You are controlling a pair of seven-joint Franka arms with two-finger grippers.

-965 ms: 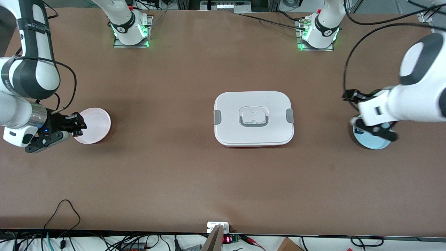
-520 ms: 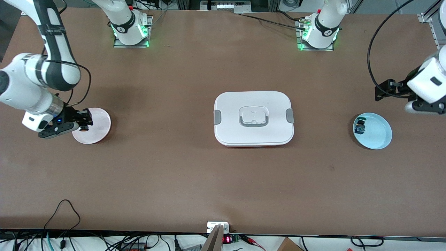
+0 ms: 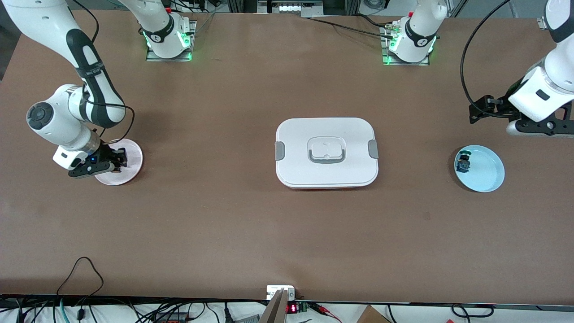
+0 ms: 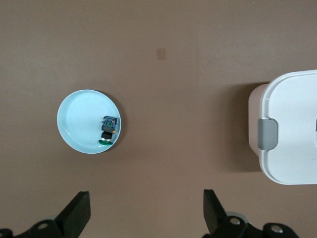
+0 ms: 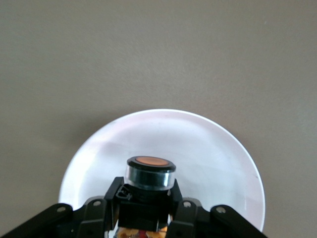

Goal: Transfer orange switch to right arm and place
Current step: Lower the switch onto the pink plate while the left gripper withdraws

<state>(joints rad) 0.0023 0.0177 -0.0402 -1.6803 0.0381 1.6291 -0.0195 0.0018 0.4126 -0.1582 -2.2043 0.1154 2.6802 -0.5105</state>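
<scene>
**Orange switch in the right tool, over the pink plate**

The white lidded box (image 3: 326, 152) is sitting at the middle of the counter (image 3: 251, 224) and serves as the landmark here.

Toward the right arm's end of the counter from the box, well apart from it, the pink plate (image 3: 130, 154) is lying flat. The right tool (image 3: 117, 162) is hanging low over that plate, over the part of it that lies away from the box. Its fingers (image 5: 190, 210) are closing snugly on the orange switch (image 5: 150, 186), gripping the black body from both sides. The switch is pointing out past the fingertips, with its round orange face and clear collar above the plate's pale surface. In the right wrist view the pink plate (image 5: 208, 158) is filling the space under the switch; whether the switch is touching the plate is not clear.

Toward the left arm's end of the counter from the box, also well apart, the light blue plate (image 3: 486, 172) is lying flat. A small blue-and-green part (image 3: 463, 165) is resting in it, against the rim on the side facing the box. The same part (image 4: 107, 130) is showing in the left wrist view, inside the blue plate (image 4: 77, 121).

The left tool (image 3: 536, 128) is waiting in the air, above the bare counter just beside the blue plate, nearer to the box than that plate is. Its two fingers (image 4: 77, 215) are standing wide apart, holding nothing.
</scene>
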